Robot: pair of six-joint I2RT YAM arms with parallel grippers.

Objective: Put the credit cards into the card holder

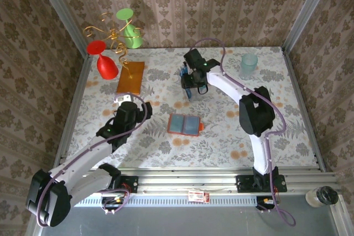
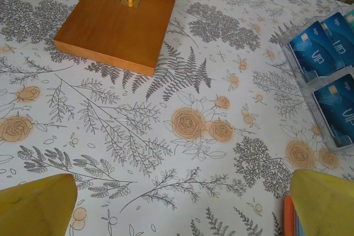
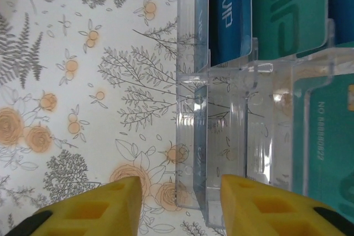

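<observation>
The card holder (image 1: 184,124) lies open, long axis across my view, tab pointing right. Beyond it, my right tool (image 3: 180,182) sits at the clear rack's (image 3: 221,109) edge, its fingers still apart. My left tool (image 2: 182,176) gapes, released.

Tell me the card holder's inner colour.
Grey-blue inside the card holder, orange edge; top external view.

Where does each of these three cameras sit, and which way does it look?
Top external: fixed above and behind the arms, looking down at the table; left tool and right tool show.
Left wrist: on the left arm, looking forward low across the table to the wooden base; its yellow fingers at the bottom corners.
Right wrist: on the right arm, close above the clear rack of credit cards; its yellow fingers at the bottom.
Shared: both wrist views catch that rack.
</observation>
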